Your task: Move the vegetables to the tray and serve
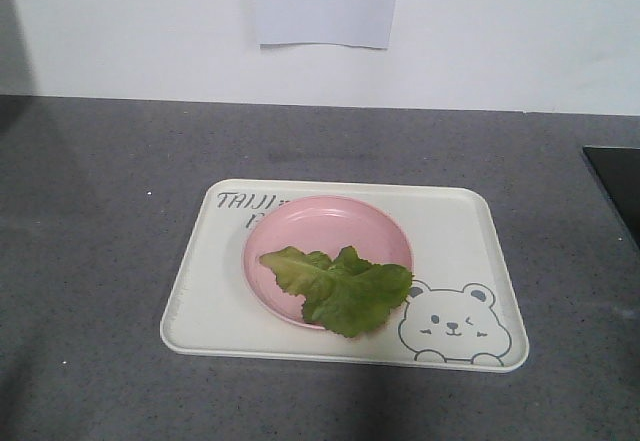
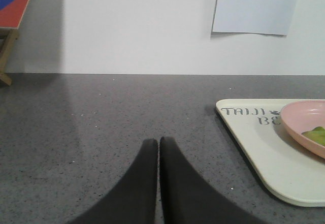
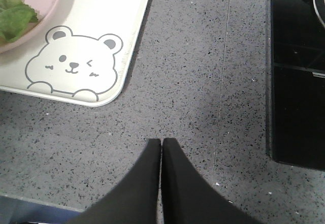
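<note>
A ruffled green lettuce leaf (image 1: 342, 289), the vegetables, lies on a round pink plate (image 1: 300, 226). The plate stands on the cream tray (image 1: 215, 291) with the bear drawing. Neither gripper shows in the front view. In the left wrist view my left gripper (image 2: 159, 141) is shut and empty over the grey counter, left of the tray (image 2: 254, 148), with the plate (image 2: 299, 120) and a bit of leaf (image 2: 316, 134) at the right edge. My right gripper (image 3: 161, 142) is shut and empty, below and right of the tray's bear corner (image 3: 122, 66); the leaf (image 3: 15, 18) shows top left.
The grey speckled counter (image 1: 100, 211) runs back to a white wall with a sheet of paper (image 1: 325, 1) stuck on it. A black glass hob (image 3: 297, 76) lies flush in the counter to the right of the tray. The counter's front edge (image 3: 20, 198) shows bottom left in the right wrist view.
</note>
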